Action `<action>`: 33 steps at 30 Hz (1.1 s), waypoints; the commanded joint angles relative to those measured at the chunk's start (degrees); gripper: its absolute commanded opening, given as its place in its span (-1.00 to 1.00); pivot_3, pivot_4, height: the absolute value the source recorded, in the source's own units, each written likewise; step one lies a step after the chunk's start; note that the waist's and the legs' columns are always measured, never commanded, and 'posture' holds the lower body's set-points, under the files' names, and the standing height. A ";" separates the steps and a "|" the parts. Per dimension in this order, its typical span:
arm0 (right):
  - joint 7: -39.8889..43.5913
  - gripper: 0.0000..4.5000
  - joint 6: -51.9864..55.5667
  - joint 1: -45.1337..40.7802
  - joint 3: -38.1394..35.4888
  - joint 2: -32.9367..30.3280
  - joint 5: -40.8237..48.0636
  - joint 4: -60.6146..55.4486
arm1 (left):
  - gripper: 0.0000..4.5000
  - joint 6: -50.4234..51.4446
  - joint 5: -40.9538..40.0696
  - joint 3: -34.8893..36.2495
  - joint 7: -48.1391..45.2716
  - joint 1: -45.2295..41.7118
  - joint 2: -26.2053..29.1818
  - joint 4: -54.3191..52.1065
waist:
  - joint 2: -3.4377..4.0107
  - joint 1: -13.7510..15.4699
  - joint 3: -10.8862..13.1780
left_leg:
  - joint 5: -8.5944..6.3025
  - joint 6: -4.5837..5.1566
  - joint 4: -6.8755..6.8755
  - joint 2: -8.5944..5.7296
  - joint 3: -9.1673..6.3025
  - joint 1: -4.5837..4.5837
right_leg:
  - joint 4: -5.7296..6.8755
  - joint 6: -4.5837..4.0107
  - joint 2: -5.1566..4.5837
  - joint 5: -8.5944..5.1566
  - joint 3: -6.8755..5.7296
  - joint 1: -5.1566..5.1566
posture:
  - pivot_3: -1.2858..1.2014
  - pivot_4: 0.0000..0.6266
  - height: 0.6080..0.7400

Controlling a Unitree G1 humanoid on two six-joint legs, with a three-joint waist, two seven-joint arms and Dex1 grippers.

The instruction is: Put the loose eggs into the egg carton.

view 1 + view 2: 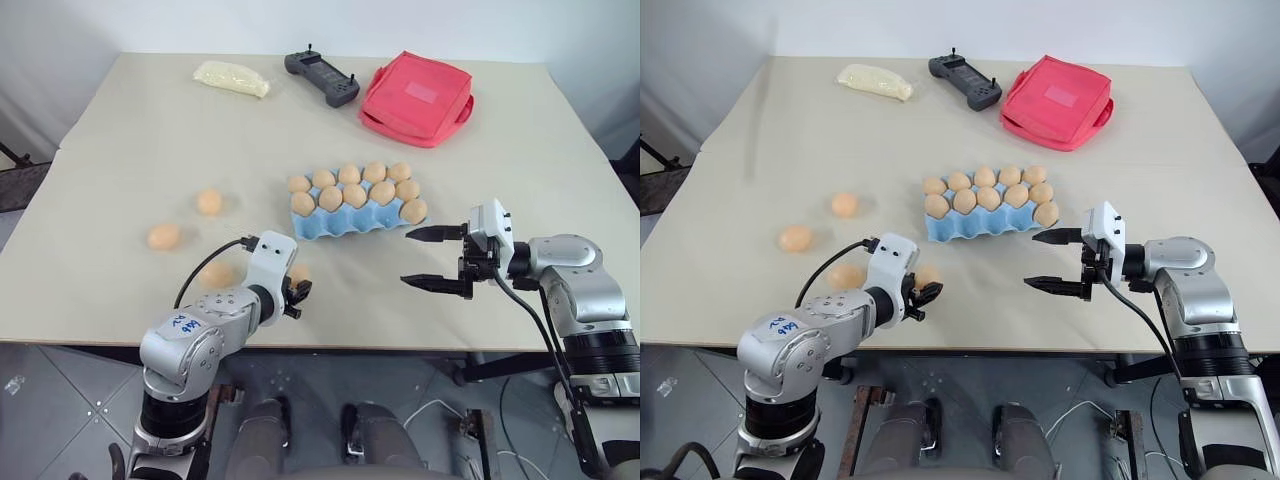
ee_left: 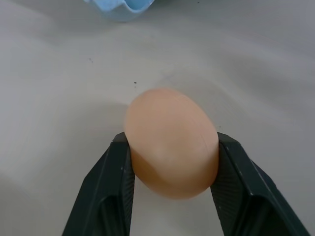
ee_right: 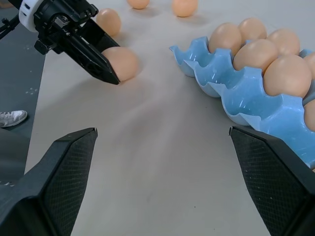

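From the head, the left gripper (image 1: 297, 291) pinches an egg (image 1: 299, 273) on the table (image 1: 120, 140) before the carton (image 1: 345, 215); three eggs (image 1: 164, 236) lie leftward. Right gripper (image 1: 433, 258) gapes. Behind: packet (image 1: 231, 78), remote (image 1: 321, 77), pouch (image 1: 416, 98). Left wrist: fingers (image 2: 106, 187) squeeze the egg.

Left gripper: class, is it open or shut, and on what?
Shut on an egg: the left gripper has both black fingers pressed against the shell.

We see the egg carton (image 1: 352, 215) at the middle of the table (image 1: 520, 160), eggs in its cups. Four loose eggs (image 1: 164, 236) lie to its left and front. Behind it, left to right: a packet (image 1: 231, 78), a remote (image 1: 322, 77), a pouch (image 1: 417, 98).
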 commanded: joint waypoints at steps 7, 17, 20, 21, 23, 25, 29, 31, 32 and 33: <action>-0.44 1.00 0.03 1.64 -4.30 -3.84 1.42 -2.33 | -0.28 -27.96 3.03 -1.90 -8.90 -3.70 -1.40 4.07 | 0.00 0.13 0.00 | 0.00 0.01 0.00 -0.01 0.04 -0.04 | -0.08 0.02 0.00 0.01 -0.02 0.00 | 0.03 -0.52 1.00; -2.98 1.00 -0.44 3.51 -7.22 -5.24 1.22 -3.27 | -0.28 -45.69 6.38 -6.11 -16.27 -9.97 -5.55 19.69 | 0.00 0.25 0.00 | -0.03 0.12 0.02 -0.02 0.09 -0.06 | -0.14 0.08 0.00 0.05 -0.02 0.00 | 0.03 -0.52 1.00; -4.36 1.00 -0.29 4.86 -7.88 -5.12 1.47 -4.67 | -0.28 -50.85 7.83 -6.27 -17.82 -13.83 -7.30 27.95 | 0.00 0.62 0.00 | -0.01 0.15 0.04 -0.06 0.09 -0.07 | -0.14 0.13 0.00 0.07 -0.02 0.00 | 0.03 -0.52 1.00; -4.88 1.00 -0.17 5.38 -8.08 -5.14 1.49 -5.19 | -0.28 -52.84 8.28 -6.22 -18.56 -15.16 -7.83 30.92 | 0.00 0.68 0.00 | -0.01 0.15 0.06 -0.07 0.10 -0.08 | -0.14 0.15 -0.01 0.08 -0.02 0.00 | 0.03 -0.52 1.00; -5.68 1.00 -0.04 6.57 -8.58 -5.07 1.71 -6.37 | -0.28 -56.46 9.07 -5.95 -19.80 -17.93 -8.92 37.05 | 0.00 0.81 0.00 | -0.01 0.14 0.06 -0.08 0.11 -0.09 | -0.14 0.17 -0.01 0.09 -0.01 -0.01 | 0.03 -0.52 1.00; -6.53 1.00 0.10 7.71 -9.20 -4.93 2.07 -7.59 | -0.28 -60.17 9.79 -5.59 -21.05 -20.77 -10.04 43.28 | 0.00 1.00 0.00 | 0.00 0.14 0.08 -0.08 0.11 -0.10 | -0.15 0.17 -0.02 0.09 -0.03 -0.01 | 0.03 -0.52 1.00; -8.61 1.00 -0.14 9.42 -10.50 -4.68 2.61 -9.28 | -0.28 -67.72 10.51 -4.39 -24.01 -27.35 -12.48 56.63 | -0.01 1.43 0.01 | -0.01 0.15 0.11 -0.10 0.09 -0.16 | -0.19 0.19 -0.02 0.10 -0.10 -0.04 | 0.03 -0.52 1.00; -9.73 1.00 -0.27 10.21 -11.15 -4.54 2.92 -10.19 | -0.28 -70.94 10.95 -3.79 -25.39 -30.14 -13.17 62.60 | -0.01 1.47 0.01 | -0.01 0.16 0.11 -0.14 0.10 -0.18 | -0.21 0.23 -0.06 0.12 -0.10 -0.04 | 0.03 -0.52 1.00; -10.25 1.00 -0.23 10.59 -11.47 -4.41 3.12 -10.74 | -0.28 -72.25 11.01 -3.40 -26.00 -31.29 -13.51 65.00 | -0.02 1.46 0.01 | -0.02 0.17 0.11 -0.15 0.09 -0.19 | -0.23 0.24 -0.07 0.12 -0.12 -0.04 | 0.03 -0.52 1.00; -10.84 1.00 -0.13 10.92 -11.81 -4.26 3.28 -11.25 | -0.28 -73.47 11.01 -2.96 -26.67 -32.40 -13.87 67.29 | -0.02 1.44 0.01 | -0.03 0.19 0.11 -0.16 0.10 -0.20 | -0.24 0.26 -0.08 0.13 -0.11 -0.04 | 0.03 -0.52 1.00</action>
